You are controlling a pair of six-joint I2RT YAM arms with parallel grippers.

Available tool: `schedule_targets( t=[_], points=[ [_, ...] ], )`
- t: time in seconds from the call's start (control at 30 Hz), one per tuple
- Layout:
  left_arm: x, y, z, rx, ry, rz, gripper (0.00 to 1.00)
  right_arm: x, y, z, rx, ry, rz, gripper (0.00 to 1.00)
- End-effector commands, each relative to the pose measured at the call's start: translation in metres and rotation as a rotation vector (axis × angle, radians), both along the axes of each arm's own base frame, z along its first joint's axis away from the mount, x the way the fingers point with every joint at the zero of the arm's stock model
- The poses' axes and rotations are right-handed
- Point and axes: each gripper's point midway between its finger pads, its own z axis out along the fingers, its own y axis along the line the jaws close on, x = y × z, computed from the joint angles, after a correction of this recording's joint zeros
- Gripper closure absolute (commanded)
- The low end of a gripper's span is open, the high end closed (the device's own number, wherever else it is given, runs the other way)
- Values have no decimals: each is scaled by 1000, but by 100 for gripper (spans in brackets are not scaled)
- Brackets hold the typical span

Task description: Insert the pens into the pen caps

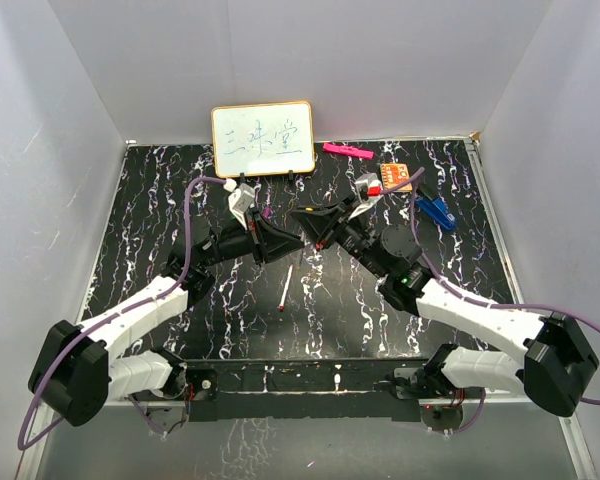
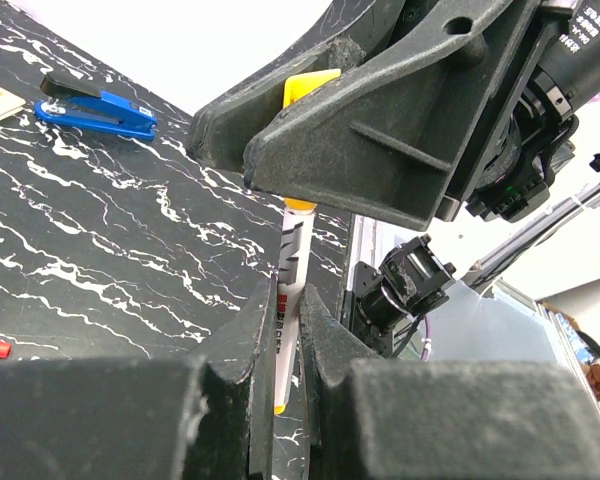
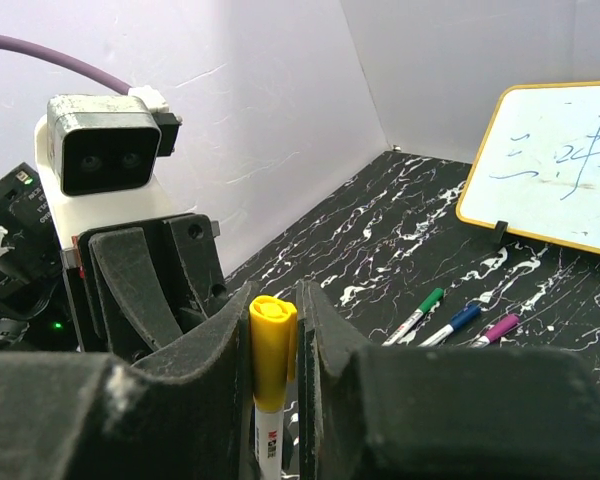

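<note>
Left tool (image 2: 288, 305) pads, dark and coarse, fill the bottom of its wrist view. They are closed narrow on the yellow pen (image 2: 291, 265).
- Pen stands nearly upright between the pads, its top leaning slightly right.
- Barrel is white with small print and a red-and-black label. A yellow end plug shows below the grip and a yellow collar sits at the top.
- Right tool (image 3: 273, 300) reaches in from the side at the pen's top and is clamped on the yellow cap (image 3: 272, 340), which is held upright between its two pads.
- In the right wrist view the white barrel comes out straight beneath the cap, so cap and pen are in line and touching. How far the cap is pushed home, I cannot tell.
- Top view: both tools meet tip to tip above the middle of the surface (image 1: 340, 310), in front of the whiteboard (image 1: 263, 140). The pen is hidden between them there.

Elsewhere on the black, white-veined surface:
- Red pen (image 1: 285, 290) lies loose, nearer the arm bases and apart from both tools. Its barrel is thin and white, with the red tip at the near end.
- Green pen (image 3: 415, 315), blue pen (image 3: 455, 322) and purple pen (image 3: 498, 328) lie side by side near the whiteboard's foot, each coloured at the end toward the board.
- Blue stapler (image 2: 95, 110) sits well apart, toward the far right.
</note>
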Motion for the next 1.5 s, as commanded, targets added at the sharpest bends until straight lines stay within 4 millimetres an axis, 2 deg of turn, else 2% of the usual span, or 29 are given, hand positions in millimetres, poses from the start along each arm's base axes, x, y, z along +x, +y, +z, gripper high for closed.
schedule_targets(
  t=[0.0,0.13,0.2,0.43,0.63,0.67,0.73,0.8,0.83,0.9,1.0,1.13,1.23,1.37,1.47],
  points=[
    [5,2,68,-151,-155,37,100,-2,17,-39,-106,80,68,100],
    [8,1,82,-171,-177,39,100,1,21,-65,-144,143,71,100],
    [9,1,82,-164,-176,37,100,2,19,-69,-139,151,58,100],
    [6,4,60,-119,-130,52,100,17,5,-49,-93,130,-58,100],
    [7,8,49,-85,-106,85,100,20,-4,-27,-30,115,-102,100],
    [9,9,47,-73,-103,93,100,19,-5,-24,-22,109,-102,95],
    [12,9,38,-40,-86,109,100,17,-7,-16,-5,95,-100,73],
    [16,9,25,-1,-52,123,100,15,-10,-8,13,80,-102,61],
    [19,10,18,18,-31,136,100,14,-12,-4,25,71,-108,51],
    [26,11,-3,79,24,172,100,13,-18,5,48,57,-124,34],
    [41,18,-40,187,122,257,100,12,-28,17,75,40,-160,17],
    [55,29,-87,333,248,346,100,15,-41,25,79,34,-220,4],
    [67,37,-105,403,280,416,100,22,-53,19,58,68,-295,2],
    [89,50,-127,532,321,522,100,45,-78,-14,-22,221,-504,2],
    [107,55,-139,587,332,580,100,54,-89,-40,-89,309,-605,2]
  ],
)
